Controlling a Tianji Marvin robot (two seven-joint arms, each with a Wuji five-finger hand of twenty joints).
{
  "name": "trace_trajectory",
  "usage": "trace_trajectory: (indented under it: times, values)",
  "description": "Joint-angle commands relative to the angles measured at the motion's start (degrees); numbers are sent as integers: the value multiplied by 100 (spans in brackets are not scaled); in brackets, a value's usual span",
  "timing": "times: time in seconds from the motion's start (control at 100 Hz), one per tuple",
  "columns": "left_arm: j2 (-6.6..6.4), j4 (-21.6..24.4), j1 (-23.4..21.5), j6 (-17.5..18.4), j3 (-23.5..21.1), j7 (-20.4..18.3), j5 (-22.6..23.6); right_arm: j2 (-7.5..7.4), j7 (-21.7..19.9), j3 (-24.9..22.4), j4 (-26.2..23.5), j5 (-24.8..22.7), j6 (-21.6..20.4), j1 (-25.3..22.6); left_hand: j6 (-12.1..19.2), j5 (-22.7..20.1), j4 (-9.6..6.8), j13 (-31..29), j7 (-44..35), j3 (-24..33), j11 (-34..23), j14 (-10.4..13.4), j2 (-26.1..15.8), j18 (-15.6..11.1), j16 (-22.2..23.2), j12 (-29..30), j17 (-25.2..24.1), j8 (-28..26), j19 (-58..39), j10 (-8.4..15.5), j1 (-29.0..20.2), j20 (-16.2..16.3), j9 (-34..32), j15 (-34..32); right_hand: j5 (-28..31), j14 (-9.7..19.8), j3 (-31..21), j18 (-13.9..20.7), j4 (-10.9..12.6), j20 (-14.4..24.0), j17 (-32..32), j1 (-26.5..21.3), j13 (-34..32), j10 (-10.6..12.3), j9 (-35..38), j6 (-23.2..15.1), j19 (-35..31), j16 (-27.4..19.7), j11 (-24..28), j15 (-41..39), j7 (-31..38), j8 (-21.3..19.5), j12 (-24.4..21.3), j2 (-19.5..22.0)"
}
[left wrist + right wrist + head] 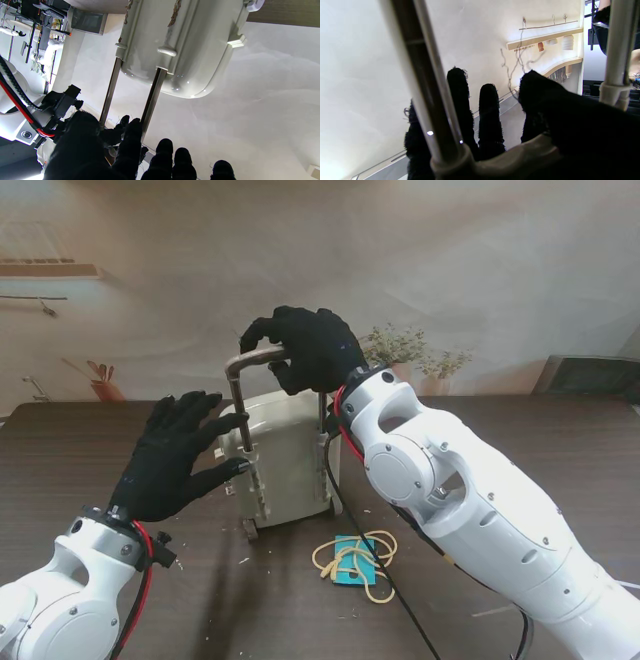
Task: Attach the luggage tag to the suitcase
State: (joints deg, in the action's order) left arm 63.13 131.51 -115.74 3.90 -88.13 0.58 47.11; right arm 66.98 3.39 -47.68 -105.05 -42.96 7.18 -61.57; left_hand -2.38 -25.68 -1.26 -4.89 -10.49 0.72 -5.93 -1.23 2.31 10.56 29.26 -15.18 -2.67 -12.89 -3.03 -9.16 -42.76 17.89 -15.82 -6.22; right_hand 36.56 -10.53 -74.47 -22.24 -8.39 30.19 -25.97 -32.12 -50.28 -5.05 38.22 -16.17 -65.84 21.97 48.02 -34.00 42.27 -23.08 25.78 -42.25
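Gripping handle (262,358) with right robot hand (305,345), suitcase (285,455) upright mid-tabletop (80,440); left robot hand (175,455) open, fingertips at the rail. Tag (354,559) lies nearer me: light, floppy loop, pinch the card

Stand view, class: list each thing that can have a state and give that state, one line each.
suitcase: upright on the table.
telescopic handle: extended.
luggage tag: lying on the table, not attached.
right hand: shut on the handle's top bar.
left hand: fingers spread, touching the left handle rod.
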Motion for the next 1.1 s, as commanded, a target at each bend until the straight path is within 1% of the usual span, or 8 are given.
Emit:
trace_trajectory:
  times: [0.0,0.21,0.34,0.53,0.73,0.85,0.92,1.09]
  values:
    - [-5,86,-51,2,5,-100,12,-72,-124,-38,-90,-46,-23,-89,-311,-85,69,219,35,-124,12,-14,-49,-186,150,43,-85,-9,45,56,-103,27,-13,-44,-351,-55,-79,124,109,-96,186,225,180,55,-279,111,127,-98,-40,137,-139,64,-67,-79]
    - [0,180,-171,-7,-10,-79,32,-162,-237,-185,-262,-380,-177,-245,-329,-126,68,218,21,-123,18,-15,-50,-176,147,45,-85,-16,49,53,-103,22,-17,-42,-776,-71,177,228,-40,-242,690,307,724,16,-671,248,512,-188,-176,453,-209,264,-175,-657]
    - [-3,299,-304,-95,-6,-136,31,-209,-318,-292,-407,-514,-275,-369,-344,-213,66,217,-23,-120,19,-12,-47,-179,147,44,-83,-41,47,52,-114,23,-25,-44,-898,-86,237,275,-88,-311,906,370,964,1,-823,304,685,-238,-268,600,-231,360,-246,-865]
    - [1,373,-446,-148,29,-90,126,-266,-416,-430,-611,-655,-435,-549,-365,-294,66,213,-73,-123,14,-21,-44,-174,149,40,-84,-80,41,42,-116,29,-55,-51,-1058,-108,271,326,-134,-400,1122,489,1201,-10,-999,343,896,-298,-402,776,-269,483,-328,-973]
    - [14,424,-682,-175,6,38,296,-347,-642,-720,-926,-749,-599,-855,-398,-479,64,182,-169,-121,-9,-46,-32,-167,173,31,-80,-142,13,9,-129,57,-152,-104,-1557,-177,459,401,-212,-584,1519,835,1640,-37,-1477,543,1321,-413,-680,1154,-414,725,-474,-955]
    - [31,458,-873,-152,-64,179,409,-364,-547,-1045,-1208,-745,-750,-1243,-415,-710,57,147,-302,-118,-47,-110,-8,-130,246,17,-86,-243,-83,-38,-137,175,-336,-269,-1798,-237,599,412,-261,-647,1662,1102,1809,-64,-1691,638,1478,-488,-829,1379,-473,829,-552,-873]
    - [43,482,-995,-97,-167,252,476,-378,-474,-1319,-1449,-776,-850,-1563,-394,-820,56,82,-352,-122,-83,-154,-4,-29,269,5,14,-277,-136,-62,-127,216,-478,-352,-1924,-259,661,424,-269,-659,1698,1199,1853,-80,-1772,721,1510,-506,-879,1441,-509,877,-579,-744]
    - [90,527,-1251,54,-526,444,523,-404,-280,-2114,-2199,-901,-935,-2716,-380,-959,38,-215,-402,-119,-141,-256,2,118,228,-19,230,-326,-234,-122,-103,288,-796,-510,-1942,-318,911,402,-248,-654,1671,1231,1781,-151,-1640,822,1518,-526,-909,1525,-495,959,-611,-451]
